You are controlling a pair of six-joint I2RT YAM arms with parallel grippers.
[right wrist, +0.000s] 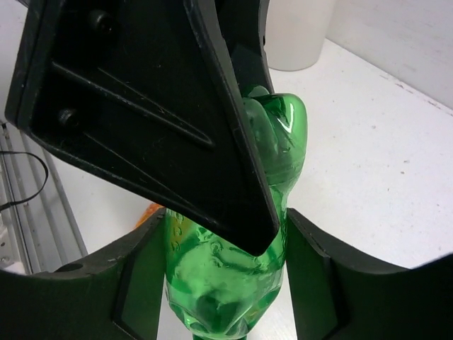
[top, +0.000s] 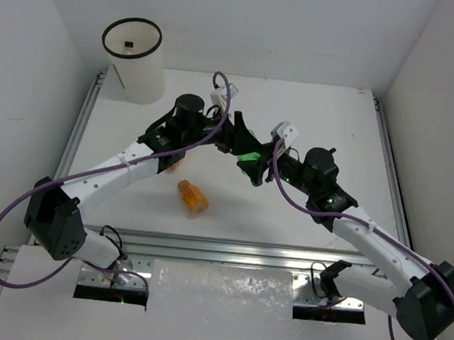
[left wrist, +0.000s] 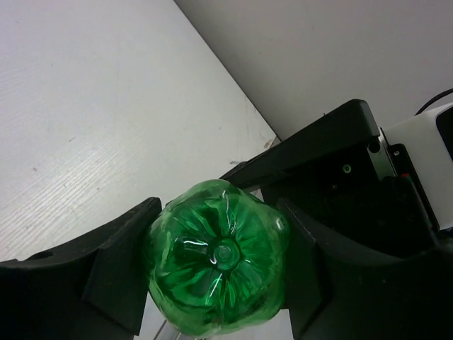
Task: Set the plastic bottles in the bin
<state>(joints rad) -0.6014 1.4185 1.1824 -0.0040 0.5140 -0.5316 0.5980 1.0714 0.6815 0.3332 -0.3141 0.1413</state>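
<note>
The green bottle (top: pixel 249 157) is held in the air over the middle of the table, between both grippers. My left gripper (top: pixel 234 136) is shut on its base end; in the left wrist view the fluted base (left wrist: pixel 219 258) fills the gap between the two fingers (left wrist: pixel 120 273). My right gripper (top: pixel 257 171) grips the same bottle (right wrist: pixel 226 283) nearer its neck, with the left gripper's finger (right wrist: pixel 141 106) across it. An orange bottle (top: pixel 193 196) lies on the table in front. The white bin (top: pixel 135 59) stands at the far left corner.
A second orange object (top: pixel 176 165) shows partly under the left arm. Something small and dark (top: pixel 129 45) lies inside the bin. The bin's base (right wrist: pixel 297 35) shows in the right wrist view. A metal rail (top: pixel 227 250) runs along the table's near edge.
</note>
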